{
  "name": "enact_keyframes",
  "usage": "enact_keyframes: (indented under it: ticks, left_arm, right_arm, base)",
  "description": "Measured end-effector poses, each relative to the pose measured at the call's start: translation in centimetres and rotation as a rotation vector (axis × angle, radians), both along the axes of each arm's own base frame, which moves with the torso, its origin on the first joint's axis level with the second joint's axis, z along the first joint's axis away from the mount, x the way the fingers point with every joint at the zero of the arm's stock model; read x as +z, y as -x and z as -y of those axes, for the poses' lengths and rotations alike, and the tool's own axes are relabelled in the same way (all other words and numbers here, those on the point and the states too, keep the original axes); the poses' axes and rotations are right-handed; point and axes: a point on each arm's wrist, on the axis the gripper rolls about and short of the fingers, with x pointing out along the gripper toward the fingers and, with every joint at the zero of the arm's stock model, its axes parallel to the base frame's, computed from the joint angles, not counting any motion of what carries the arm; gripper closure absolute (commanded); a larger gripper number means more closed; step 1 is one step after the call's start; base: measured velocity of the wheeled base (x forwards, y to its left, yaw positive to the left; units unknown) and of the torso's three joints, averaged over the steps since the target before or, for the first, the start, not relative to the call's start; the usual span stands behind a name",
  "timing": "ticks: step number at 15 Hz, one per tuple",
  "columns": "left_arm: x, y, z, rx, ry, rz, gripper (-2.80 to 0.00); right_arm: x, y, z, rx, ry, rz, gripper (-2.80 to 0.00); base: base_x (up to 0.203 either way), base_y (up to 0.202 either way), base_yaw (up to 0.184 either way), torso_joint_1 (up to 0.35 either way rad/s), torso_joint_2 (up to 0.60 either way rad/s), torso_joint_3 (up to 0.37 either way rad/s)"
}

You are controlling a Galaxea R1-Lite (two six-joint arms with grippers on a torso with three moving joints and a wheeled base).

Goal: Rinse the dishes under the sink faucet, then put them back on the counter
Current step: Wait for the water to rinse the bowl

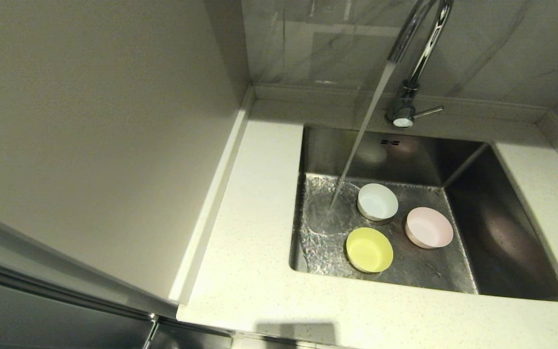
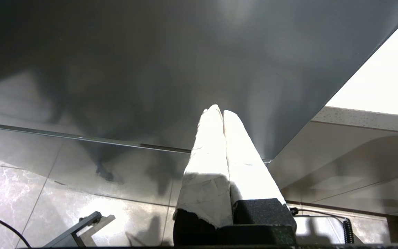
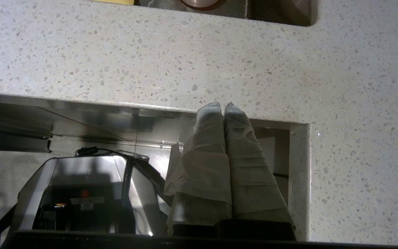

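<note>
Three small bowls sit upright on the floor of the steel sink: a white bowl, a yellow bowl and a pale pink bowl. Water streams from the chrome faucet and lands on the sink floor just left of the white bowl, hitting no bowl. Neither arm shows in the head view. My left gripper is shut and empty, low beside a grey cabinet panel. My right gripper is shut and empty, below the front edge of the counter.
The speckled counter runs along the sink's left and front sides, with a raised rim at the walls. The faucet's lever sticks out to the right. A grey wall panel stands on the left.
</note>
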Motion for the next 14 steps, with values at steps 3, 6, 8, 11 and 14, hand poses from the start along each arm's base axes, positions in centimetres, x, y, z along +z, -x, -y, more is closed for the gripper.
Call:
enact_keyframes:
  ticks: [3, 6, 8, 11, 14]
  left_arm:
    - [0.0, 0.0, 0.0, 0.0, 0.0, 0.0, 0.0]
    - [0.0, 0.0, 0.0, 0.0, -0.001, 0.0, 0.0]
    - [0.0, 0.0, 0.0, 0.0, 0.0, 0.0, 0.0]
    - [0.0, 0.0, 0.0, 0.0, -0.001, 0.0, 0.0]
    - [0.0, 0.0, 0.0, 0.0, -0.001, 0.0, 0.0]
  right_arm:
    - [0.0, 0.0, 0.0, 0.013, -0.003, 0.0, 0.0]
    - [0.0, 0.3, 0.0, 0.079, -0.001, 0.03, 0.0]
    - [-0.1, 1.0, 0.0, 0.116, 0.01, 0.106, 0.0]
    - [-0.2, 1.9, 0.0, 0.137, 0.014, 0.21, 0.0]
    - [-0.3, 2.2, 0.0, 0.142, 0.015, 0.245, 0.0]
  base:
    - [0.0, 0.0, 0.0, 0.0, 0.0, 0.0]
    - [0.0, 0.0, 0.0, 0.0, 0.0, 0.0]
    - [0.0, 0.0, 0.0, 0.0, 0.0, 0.0]
    - [0.0, 0.0, 0.0, 0.0, 0.0, 0.0]
    - [0.0, 0.0, 0.0, 0.0, 0.0, 0.0]
